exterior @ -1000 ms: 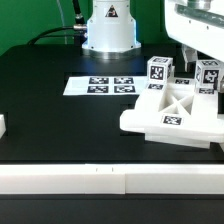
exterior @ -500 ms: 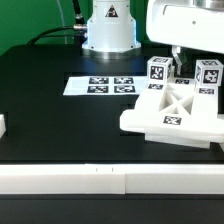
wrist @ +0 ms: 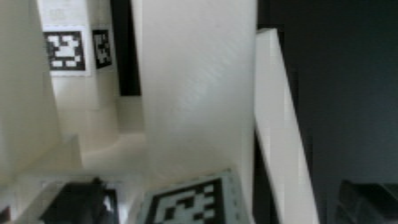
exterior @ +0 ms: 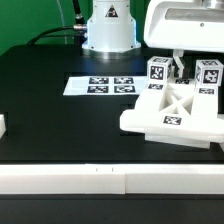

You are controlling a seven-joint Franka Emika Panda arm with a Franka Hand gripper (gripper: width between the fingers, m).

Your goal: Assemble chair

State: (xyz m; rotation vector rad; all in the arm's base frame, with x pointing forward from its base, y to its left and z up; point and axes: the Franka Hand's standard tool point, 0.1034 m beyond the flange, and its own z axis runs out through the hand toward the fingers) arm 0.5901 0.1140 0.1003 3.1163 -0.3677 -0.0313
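Filling the wrist view: chair (wrist: pixel 187 90) tags (enlarged).

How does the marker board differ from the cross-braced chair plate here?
The marker board lies thin and flat on the table; the cross-braced plate is thick and raised. The board stands bare of parts; the plate has tagged blocks standing at its back. Both are white with black-and-white tags.

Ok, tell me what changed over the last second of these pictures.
The arm turned the tool in place at the tagged blocks at the back of the chair assembly. Its jaws stayed open, nothing was gripped or released. The chair parts and the marker board did not move.
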